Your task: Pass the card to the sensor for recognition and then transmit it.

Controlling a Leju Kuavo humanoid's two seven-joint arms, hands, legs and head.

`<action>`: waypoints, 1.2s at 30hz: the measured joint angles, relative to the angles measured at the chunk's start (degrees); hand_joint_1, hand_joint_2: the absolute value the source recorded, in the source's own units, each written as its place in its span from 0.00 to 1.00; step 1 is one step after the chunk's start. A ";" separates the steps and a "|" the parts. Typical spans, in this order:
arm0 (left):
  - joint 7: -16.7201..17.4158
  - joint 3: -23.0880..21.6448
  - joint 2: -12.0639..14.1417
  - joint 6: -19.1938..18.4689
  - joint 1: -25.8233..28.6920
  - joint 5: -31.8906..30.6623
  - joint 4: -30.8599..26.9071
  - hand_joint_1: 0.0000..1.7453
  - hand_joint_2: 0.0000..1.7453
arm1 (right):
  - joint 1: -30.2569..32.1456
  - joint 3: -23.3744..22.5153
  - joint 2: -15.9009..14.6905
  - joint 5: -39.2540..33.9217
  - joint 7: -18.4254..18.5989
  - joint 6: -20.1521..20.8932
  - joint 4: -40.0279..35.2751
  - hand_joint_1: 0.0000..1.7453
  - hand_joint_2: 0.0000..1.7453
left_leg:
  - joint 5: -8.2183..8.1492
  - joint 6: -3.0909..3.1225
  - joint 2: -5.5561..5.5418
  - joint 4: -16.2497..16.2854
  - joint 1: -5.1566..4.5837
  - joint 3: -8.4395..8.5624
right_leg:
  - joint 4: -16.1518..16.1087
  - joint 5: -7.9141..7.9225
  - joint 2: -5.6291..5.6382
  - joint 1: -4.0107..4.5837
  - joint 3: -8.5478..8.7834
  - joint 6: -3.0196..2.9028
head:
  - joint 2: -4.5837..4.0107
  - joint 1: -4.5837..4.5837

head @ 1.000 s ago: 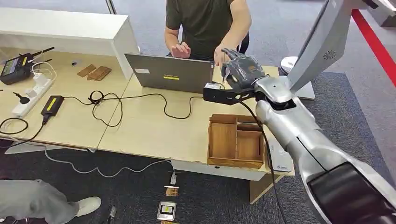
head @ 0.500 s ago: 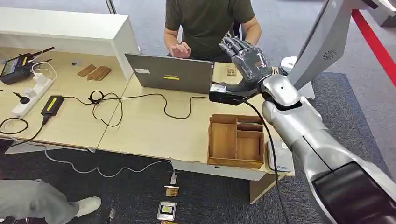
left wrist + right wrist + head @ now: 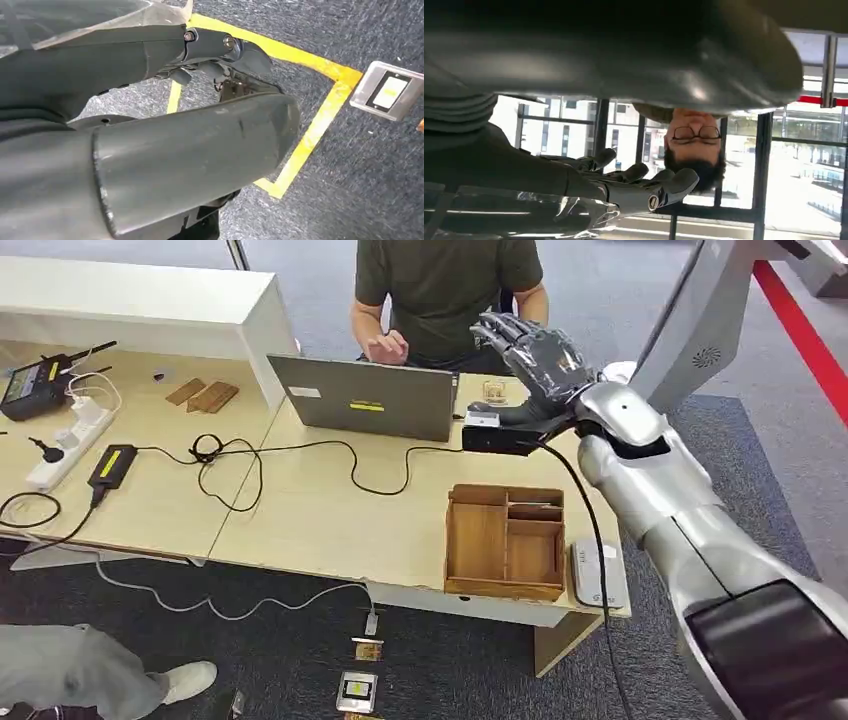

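Observation:
My right hand [image 3: 535,352] is raised over the far right part of the desk, in front of the seated person [image 3: 445,285]. Its fingers are spread and hold nothing; the right wrist view shows the same fingers [image 3: 644,192] stretched out and bare. A small tan card [image 3: 494,391] lies on the desk just beyond the hand, near the person. The white sensor pad [image 3: 597,575] sits at the desk's front right corner, beside the wooden tray [image 3: 488,540]. My left hand [image 3: 165,115] hangs over the floor, thumb and fingers apart with nothing between them.
A grey laptop [image 3: 365,397] stands open in front of the person, its cable looping across the desk [image 3: 300,510]. A power strip [image 3: 70,440] and a handset lie far left. Small cards [image 3: 357,690] lie on the carpet below the desk. A white stand [image 3: 680,330] rises at right.
My right hand has moved right and a little up, away from the laptop. The person's hand that was at my fingers has drawn back, uncovering a card on the desk.

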 joint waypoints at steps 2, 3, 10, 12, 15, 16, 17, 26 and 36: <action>0.46 0.02 0.00 0.09 0.05 0.09 0.02 0.00 0.00 | 0.01 0.00 -0.29 0.00 -0.33 2.74 -1.12 0.00 0.00 | 0.00 0.00 0.02 0.00 0.00 0.01 | 0.00 0.00 0.00 0.00 0.00 0.00 | 0.00 -0.02; 0.61 0.02 0.00 0.09 0.04 0.15 0.00 0.00 0.00 | 0.05 0.00 -0.50 0.02 -0.33 4.03 -1.75 0.00 0.00 | 0.00 0.00 0.02 0.00 0.00 0.00 | 0.00 0.00 0.00 0.00 -0.01 0.00 | 0.00 -0.02; 1.25 0.20 0.00 0.09 0.16 1.01 0.02 0.00 0.00 | 0.92 0.00 -5.25 -5.88 3.92 19.47 -12.25 0.00 0.00 | 0.00 0.00 -0.01 0.02 -0.01 0.03 | -0.03 0.00 0.00 -0.01 0.00 0.00 | 0.00 -0.02; 1.31 0.22 0.02 0.09 0.24 1.24 0.02 0.00 0.00 | 1.78 0.02 -7.88 -8.01 6.83 24.01 -17.40 0.00 0.00 | 0.00 0.00 0.00 0.02 -0.01 0.03 | -0.04 0.00 0.00 -0.02 0.01 0.01 | 0.00 -0.04; 1.60 0.24 0.07 0.09 0.27 1.46 0.02 0.00 0.00 | 3.60 0.02 -11.97 -9.72 10.42 28.00 -25.49 0.00 0.00 | -0.01 0.00 0.01 0.03 -0.03 0.04 | -0.06 0.01 0.00 -0.03 0.00 0.01 | 0.00 0.00; 1.77 0.24 0.13 0.09 0.27 1.53 0.02 0.00 0.00 | 4.23 0.02 -13.33 -10.36 11.44 28.84 -28.32 0.00 0.00 | -0.01 0.00 0.01 0.03 -0.03 0.05 | -0.06 0.01 0.00 -0.03 0.00 0.01 | 0.00 -0.02; 2.01 0.24 0.18 0.09 0.27 1.53 0.02 0.00 0.00 | 4.85 0.02 -14.52 -11.08 12.59 29.71 -30.43 0.00 0.00 | -0.02 0.00 0.01 0.03 -0.03 0.06 | -0.07 0.01 0.01 -0.03 0.00 0.01 | 0.00 0.00; 4.61 0.24 0.50 2.23 0.15 1.18 0.02 0.00 0.00 | 10.20 0.00 -24.61 -15.41 15.35 31.02 -49.98 0.00 0.00 | -0.06 0.00 0.05 0.01 -0.02 0.05 | -0.04 0.00 0.09 -0.02 -0.01 0.00 | 0.00 -0.02; 7.13 0.24 0.42 5.36 -0.11 0.72 -0.13 0.00 0.00 | 14.22 0.61 -26.67 -24.70 16.02 30.58 -59.94 0.00 0.00 | -0.06 0.00 0.05 0.00 0.00 0.06 | -0.04 -0.01 0.08 0.00 0.02 -0.01 | 0.00 -0.02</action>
